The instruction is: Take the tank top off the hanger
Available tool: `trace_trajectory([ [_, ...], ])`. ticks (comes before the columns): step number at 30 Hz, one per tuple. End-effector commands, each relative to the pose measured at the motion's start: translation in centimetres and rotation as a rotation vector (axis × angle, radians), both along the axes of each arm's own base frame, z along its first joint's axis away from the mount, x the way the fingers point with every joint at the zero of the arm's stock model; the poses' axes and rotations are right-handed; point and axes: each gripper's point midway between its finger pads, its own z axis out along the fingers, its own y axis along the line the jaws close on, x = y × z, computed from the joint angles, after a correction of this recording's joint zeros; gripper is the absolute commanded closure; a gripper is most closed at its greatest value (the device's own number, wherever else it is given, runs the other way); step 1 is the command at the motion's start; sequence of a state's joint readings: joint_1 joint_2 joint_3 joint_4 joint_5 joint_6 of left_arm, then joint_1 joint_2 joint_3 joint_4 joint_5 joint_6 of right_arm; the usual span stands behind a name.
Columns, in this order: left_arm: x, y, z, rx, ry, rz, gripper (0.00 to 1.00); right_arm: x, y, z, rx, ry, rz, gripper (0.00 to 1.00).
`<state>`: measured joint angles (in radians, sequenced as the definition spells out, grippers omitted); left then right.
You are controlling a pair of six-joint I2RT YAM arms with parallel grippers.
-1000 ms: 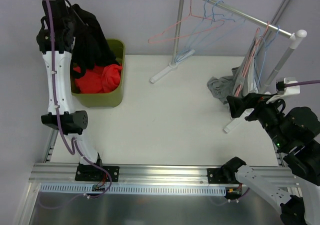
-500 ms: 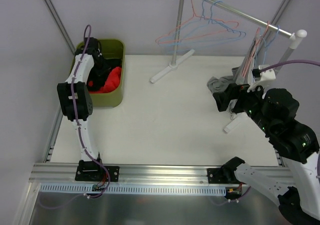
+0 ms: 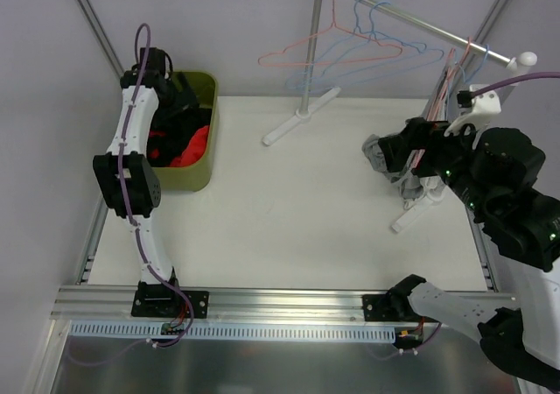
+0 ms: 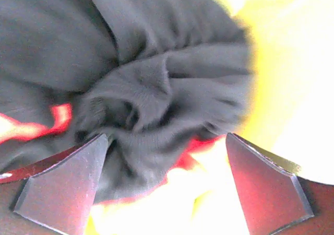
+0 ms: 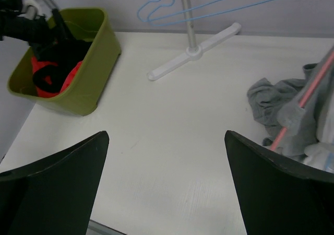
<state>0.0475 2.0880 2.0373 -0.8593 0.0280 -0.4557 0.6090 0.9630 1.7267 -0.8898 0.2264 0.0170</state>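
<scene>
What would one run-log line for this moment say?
left gripper: open over black garment in green bin | right gripper: open, high above table

My bin (image 3: 206, 162) is plain olive green. In it, black cloth (image 4: 156, 89) lies over red cloth (image 3: 194, 146), neither patterned. The table (image 3: 289, 210) is white. The rack (image 3: 297, 121) is white with a silver bar. On it hang a pink hanger (image 3: 262, 61) and blue hangers (image 3: 385, 59). A grey cloth (image 5: 274, 107) sits behind a pink rod (image 5: 301, 98). My left arm (image 3: 131, 124) is white with black joints and a purple cable (image 3: 140, 42). My right arm (image 3: 507, 177) is white with black joints. My left fingers (image 4: 62, 183) look dark with a red cast; my right fingers (image 5: 52, 188) are black.
</scene>
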Motion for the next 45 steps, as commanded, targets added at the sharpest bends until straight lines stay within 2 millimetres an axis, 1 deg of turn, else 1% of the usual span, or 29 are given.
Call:
trace_trajectory([
  [1, -1.6, 1.1, 12.5, 0.044, -0.239, 0.021, 0.01, 0.3, -4.1, 2.2, -0.031, -0.046, -0.199, 0.0],
  [2, -2.6, 0.4, 14.8, 0.017, -0.287, 0.001, 0.01, 1.1, -4.7, 1.6, -0.097, -0.025, -0.234, 0.01],
  [3, -3.3, 0.0, 16.1, 0.005, -0.315, -0.01, 0.01, 1.1, -5.9, 0.9, -0.156, 0.007, -0.284, 0.0],
  [4, -4.0, -0.4, 16.7, -0.01, -0.327, -0.021, 0.01, 1.5, -7.4, 0.9, -0.195, 0.012, -0.36, 0.01],
  [5, -5.7, -0.9, 19.0, -0.015, -0.377, -0.033, 0.01, 1.5, -8.1, 1.3, -0.21, 0.014, -0.388, 0.01],
  [6, -6.8, -1.9, 19.9, -0.021, -0.399, -0.056, 0.01, 2.3, -8.6, 0.5, -0.245, 0.056, -0.416, 0.03],
  [7, -8.8, -2.4, 21.0, -0.017, -0.423, -0.072, 0.01, 2.7, -8.9, 0.2, -0.251, 0.069, -0.419, 0.08],
  [8, -9.9, -3.0, 21.5, -0.017, -0.434, -0.088, 0.01, 3.1, -9.3, 0.2, -0.245, 0.082, -0.437, 0.11],
  [9, -11.1, -4.6, 21.7, -0.017, -0.44, -0.127, 0.01, 4.2, -10.5, -0.5, -0.25, 0.119, -0.49, 0.14],
  [10, -12.2, -5.4, 20.3, -0.014, -0.407, -0.147, 0.01, 4.9, -9.9, -1.0, -0.223, 0.146, -0.451, 0.21],
  [11, -14.1, -5.9, 21.3, 0.0, -0.442, -0.165, 0.01, 5.5, -9.8, -1.0, -0.203, 0.157, -0.444, 0.24],
  [12, -15.1, -7.4, 20.7, 0.026, -0.433, -0.206, 0.01, 6.9, -9.4, -1.8, -0.187, 0.196, -0.423, 0.27],
  [13, -15.9, -7.7, 18.4, 0.047, -0.38, -0.231, 0.01, 7.6, -9.3, -1.9, -0.182, 0.207, -0.421, 0.28],
  [14, -17.0, -8.0, 18.3, 0.046, -0.383, -0.247, 0.01, 8.2, -9.2, -2.1, -0.185, 0.216, -0.424, 0.28],
  [15, -17.7, -8.3, 17.3, 0.04, -0.362, -0.263, 0.01, 8.8, -9.4, -1.9, -0.186, 0.215, -0.437, 0.29],
  [16, -18.5, -8.7, 15.2, 0.028, -0.307, -0.281, 0.01, 9.9, -9.5, -2.6, -0.2, 0.241, -0.447, 0.33],
  [17, -19.4, -8.7, 15.2, 0.024, -0.315, -0.287, 0.01, 10.5, -9.6, -2.8, -0.21, 0.247, -0.457, 0.35],
  [18, -20.0, -8.6, 14.7, 0.023, -0.306, -0.286, 0.01, 11.0, -9.9, -2.7, -0.214, 0.244, -0.474, 0.36],
  [19, -20.7, -8.5, 13.5, 0.026, -0.28, -0.292, 0.01, 11.8, -10.2, -3.3, -0.233, 0.258, -0.493, 0.37],
  [20, -21.4, -8.3, 13.8, 0.028, -0.297, -0.292, 0.01, 12.2, -10.4, -3.3, -0.239, 0.256, -0.505, 0.39],
  [21, -22.0, -8.7, 13.7, 0.009, -0.298, -0.313, 0.01, 12.6, -10.9, -3.5, -0.25, 0.259, -0.537, 0.44],
  [22, -22.4, -8.5, 13.1, 0.017, -0.287, -0.324, 0.01, 13.0, -11.1, -3.7, -0.257, 0.262, -0.548, 0.46],
  [23, -23.0, -8.5, 13.4, 0.015, -0.306, -0.337, 0.01, 13.5, -11.3, -4.1, -0.268, 0.273, -0.561, 0.48],
  [24, -23.3, -8.5, 13.3, 0.018, -0.306, -0.343, 0.01, 13.6, -11.5, -4.2, -0.274, 0.275, -0.581, 0.5],
  [29, -24.6, -8.3, 12.3, 0.025, -0.299, -0.37, 0.01, 13.6, -11.7, -4.6, -0.263, 0.281, -0.605, 0.5],
  [34, -25.1, -9.0, 11.2, -0.012, -0.264, -0.401, 0.01, 12.3, -11.3, -3.5, -0.225, 0.25, -0.575, 0.48],
  [37, -25.0, -9.1, 11.0, -0.013, -0.257, -0.404, 0.01, 11.4, -12.0, -3.5, -0.234, 0.244, -0.602, 0.48],
  [40, -25.0, -9.4, 11.0, -0.026, -0.256, -0.415, 0.01, 11.8, -12.4, -5.0, -0.274, 0.283, -0.605, 0.48],
  [45, -24.9, -9.6, 11.2, -0.036, -0.257, -0.425, 0.01, 13.1, -12.7, -6.4, -0.291, 0.309, -0.611, 0.53],
])
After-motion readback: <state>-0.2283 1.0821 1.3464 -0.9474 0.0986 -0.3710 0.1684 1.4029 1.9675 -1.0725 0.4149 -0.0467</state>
